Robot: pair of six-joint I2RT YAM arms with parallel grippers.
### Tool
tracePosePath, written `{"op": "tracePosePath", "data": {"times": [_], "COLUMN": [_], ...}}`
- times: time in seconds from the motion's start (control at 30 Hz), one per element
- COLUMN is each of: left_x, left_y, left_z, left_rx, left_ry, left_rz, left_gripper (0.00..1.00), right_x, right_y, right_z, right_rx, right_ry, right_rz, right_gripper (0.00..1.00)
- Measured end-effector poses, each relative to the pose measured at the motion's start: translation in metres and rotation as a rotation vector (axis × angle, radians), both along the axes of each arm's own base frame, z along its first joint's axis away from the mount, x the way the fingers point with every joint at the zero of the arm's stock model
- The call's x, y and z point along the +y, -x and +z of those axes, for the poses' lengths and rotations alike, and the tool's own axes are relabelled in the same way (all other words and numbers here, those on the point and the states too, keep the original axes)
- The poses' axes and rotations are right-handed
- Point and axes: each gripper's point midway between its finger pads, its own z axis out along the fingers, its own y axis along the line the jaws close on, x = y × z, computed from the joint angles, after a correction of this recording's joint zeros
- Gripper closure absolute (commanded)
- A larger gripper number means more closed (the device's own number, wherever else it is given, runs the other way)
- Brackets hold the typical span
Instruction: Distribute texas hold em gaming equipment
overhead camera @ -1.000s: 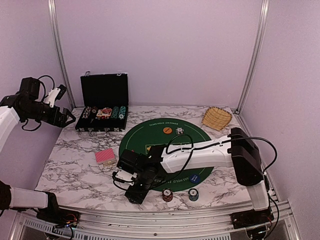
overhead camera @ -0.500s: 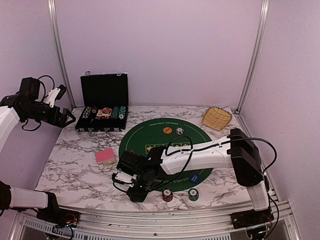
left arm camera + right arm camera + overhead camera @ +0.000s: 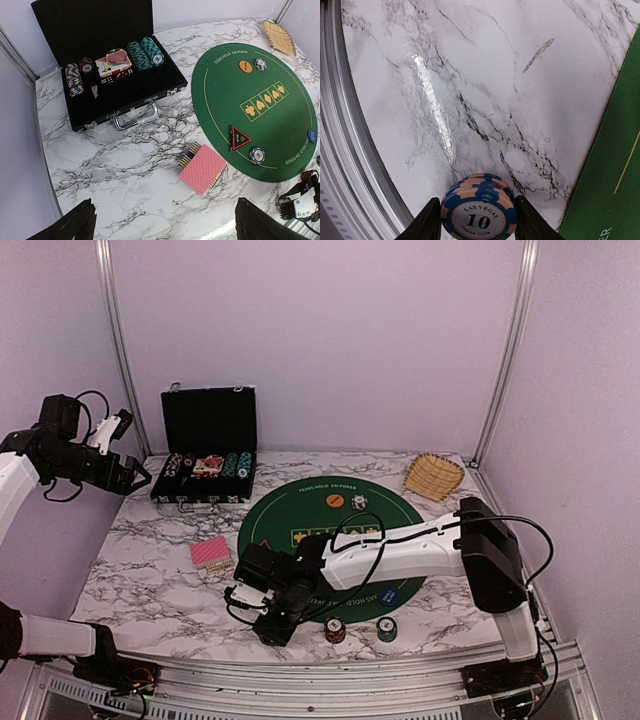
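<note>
Low by the table's (image 3: 150, 580) near edge, the outstretched right arm's fingers (image 3: 427, 222) pinch a stack of blue-pink chips (image 3: 478, 212); left fingers (image 3: 75, 225) spread

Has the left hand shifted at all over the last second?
No. The left hand sits at the same spot in the top view, just left of the black chip case, its fingers wide open.
</note>
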Motion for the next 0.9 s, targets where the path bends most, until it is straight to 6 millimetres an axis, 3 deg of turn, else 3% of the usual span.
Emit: {"op": "tracePosePath", "data": {"times": [0.43,0.7,0.9], "left_x": [0.0,0.0,0.0], "left_y": [0.0,-0.001,-0.001], "left_z": [0.001,0.004,0.004], "left_rx": [-0.002,-0.009,-0.01], "left_ry": [0.0,0.0,0.0], "left_rz": [0.0,0.0,0.0], "left_gripper": [0.01,0.01,0.01], "right_x": [0.0,-0.003,-0.003], "right_y": [-0.002,-0.01,-0.017], "right_z": [0.0,0.005,0.032], "right_rx": [-0.013,-0.058,-0.09], "right_ry": [0.001,0.008,-0.034], "right_rz": [-0.004,-0.02,-0.038], "right_gripper": [0.82,0.88,0.89]}}
